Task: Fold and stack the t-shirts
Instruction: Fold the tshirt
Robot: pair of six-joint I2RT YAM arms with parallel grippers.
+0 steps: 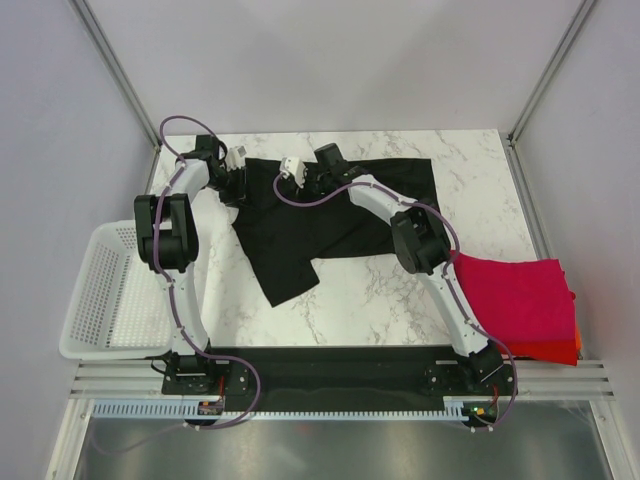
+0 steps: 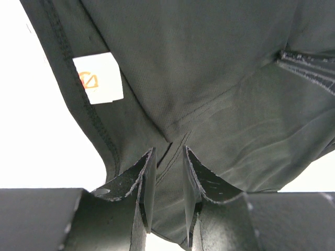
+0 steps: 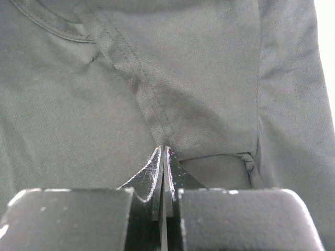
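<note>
The black t-shirt [image 1: 340,215] lies spread over the far middle of the table, one part trailing toward the near left. My left gripper [image 1: 233,183] is at its left edge. In the left wrist view this gripper [image 2: 168,149] is open, and the black cloth [image 2: 209,78] with its white label [image 2: 99,78] runs under the gap. My right gripper [image 1: 303,178] is over the shirt's upper middle. In the right wrist view it [image 3: 164,148] is shut, over the cloth [image 3: 78,104] at a seam. Folded magenta-red [image 1: 520,295] and orange-red [image 1: 562,350] shirts are stacked at the near right.
A white mesh basket [image 1: 100,300] hangs off the table's left side, beside the left arm. The marble table [image 1: 380,300] shows bare between the black shirt and the arm bases. Frame posts stand at the far corners.
</note>
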